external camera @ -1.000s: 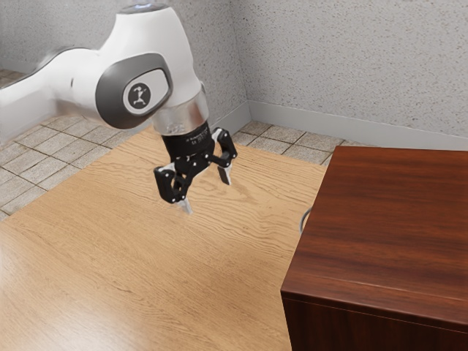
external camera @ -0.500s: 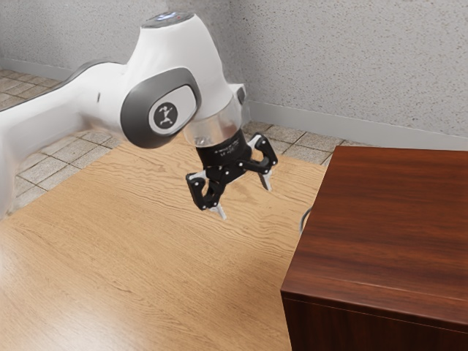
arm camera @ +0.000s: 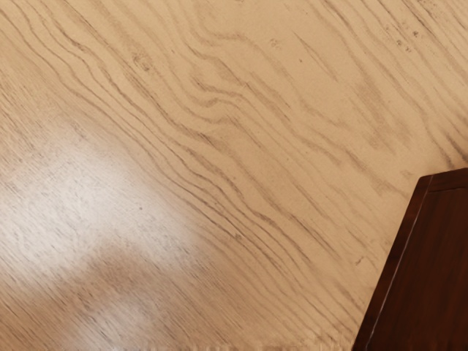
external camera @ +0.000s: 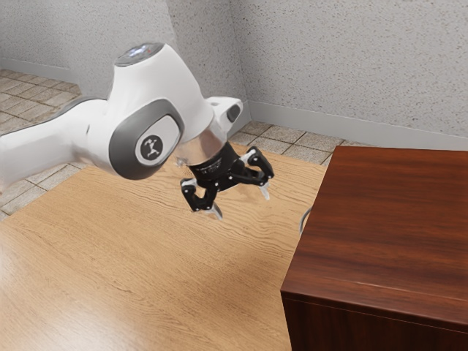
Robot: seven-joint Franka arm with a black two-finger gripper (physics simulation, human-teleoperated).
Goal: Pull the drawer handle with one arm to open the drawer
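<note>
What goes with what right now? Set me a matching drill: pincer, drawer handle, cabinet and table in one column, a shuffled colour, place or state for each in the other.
1 pincer
2 drawer handle
3 cabinet
4 table

A dark reddish wood
B open, hanging over the table
C light oak grain
D grey loop on the cabinet's side

Pairs: 1-B, 2-D, 3-A, 4-C

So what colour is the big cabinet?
The cabinet is dark reddish-brown wood, best seen in the exterior view.
</note>
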